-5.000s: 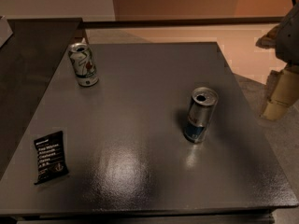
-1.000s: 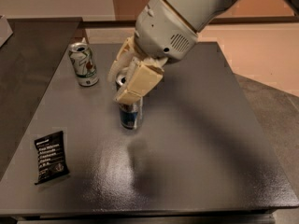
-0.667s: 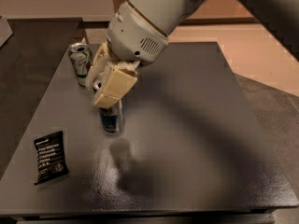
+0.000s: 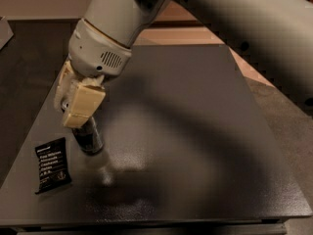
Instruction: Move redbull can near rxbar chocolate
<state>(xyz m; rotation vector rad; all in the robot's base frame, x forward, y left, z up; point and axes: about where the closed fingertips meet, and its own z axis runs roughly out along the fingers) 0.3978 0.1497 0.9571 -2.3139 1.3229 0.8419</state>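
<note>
The gripper (image 4: 77,115) is seen over the left part of the dark table (image 4: 195,131), with its cream fingers (image 4: 82,104) closed around the top of the slim can (image 4: 89,137). The can is pinched at its upper end and is tilted, its lower end leaning toward the right and the near side. Whether its base touches the tabletop cannot be told; a soft shadow is cast just beneath and to the near right of it.

The black wrapper (image 4: 52,165) with white text is laid flat just to the near left of the can, apart from it by a narrow strip of table. The wrapper sits close to the table's left edge and not far from the near edge.

The thick arm (image 4: 234,18) is stretched in from the far right, above the table. The middle and right of the tabletop are left as open surface out to the right edge, beyond which the floor (image 4: 293,126) is seen.
</note>
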